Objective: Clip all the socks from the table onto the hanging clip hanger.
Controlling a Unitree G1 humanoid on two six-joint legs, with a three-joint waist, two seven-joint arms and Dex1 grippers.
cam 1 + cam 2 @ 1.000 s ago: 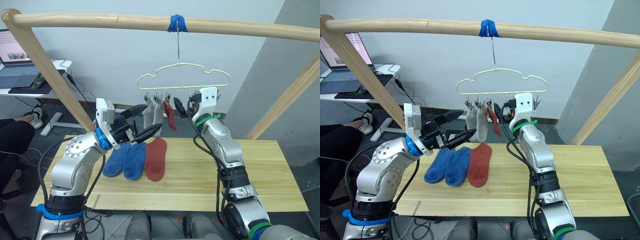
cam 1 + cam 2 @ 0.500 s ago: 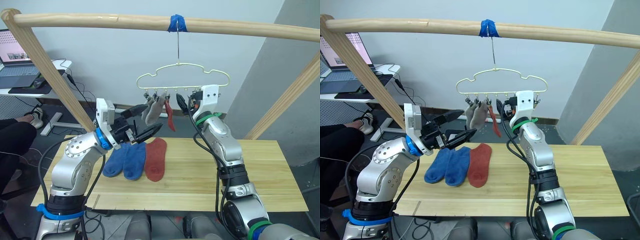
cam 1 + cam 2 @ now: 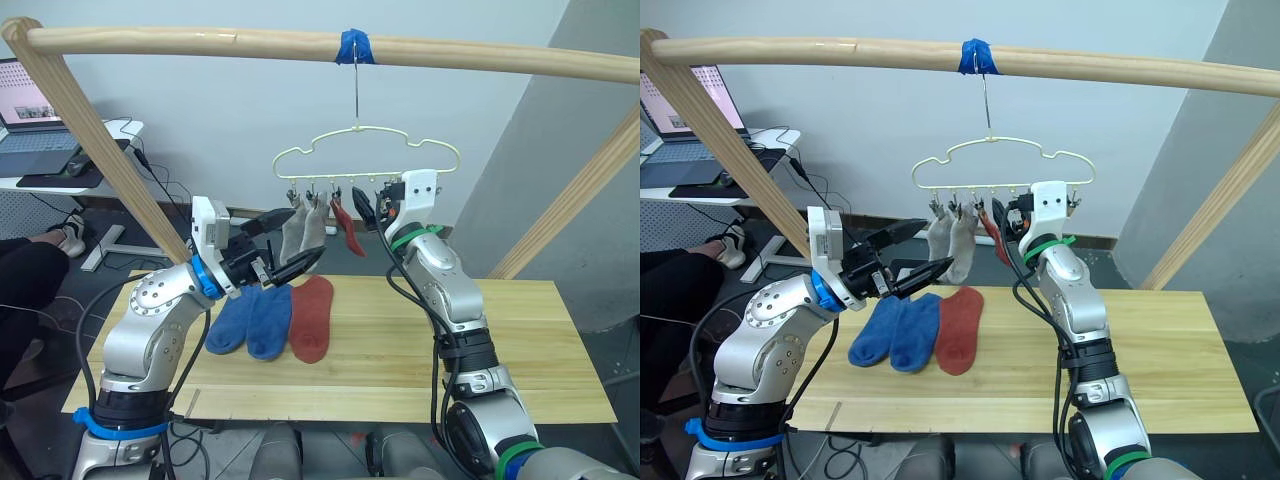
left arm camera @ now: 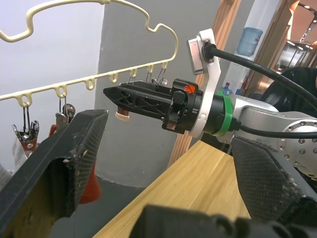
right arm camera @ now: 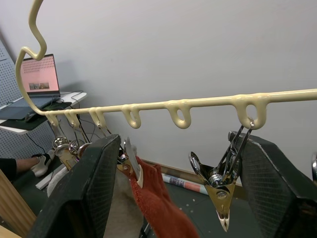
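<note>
Hanging from pole: clip hanger [image 3: 368,152] is hooking onto the wooden pole [image 3: 200,42] at a blue tape wrap [image 3: 354,46], above the far edge of the table [image 3: 400,370].
Background left: laptop [image 3: 30,120] is sitting on a side desk beyond the frame.
Left gripper: left gripper [image 3: 293,243] is hovering above the table's left part, pointing toward the hanger; fingers are spread apart and carrying nothing. Its tips are sitting just below and in front of the grey socks.
Blue socks: two blue socks [image 3: 250,320] are lying flat side by side on the table, touching each other, under the left gripper.
Red sock on table: one red sock [image 3: 312,317] is lying flat just right of the blue pair, touching it.
Grey socks: two grey socks [image 3: 303,229] are hanging from the leftmost clips, overlapping each other.
Hanging red sock: second red sock [image 3: 347,226] is hanging from the next clip to the right, tilting out toward the right gripper.
Right gripper: right gripper [image 3: 364,209] is raised to clip height, just right of the hanging red sock. Fingers are released and spread, just below the bar; in the right wrist view the red sock's clip and a bare clip [image 5: 220,181] are sitting between them, neither one pinched.
Bare clips: the remaining clips on the right end are hanging with nothing in them.
</note>
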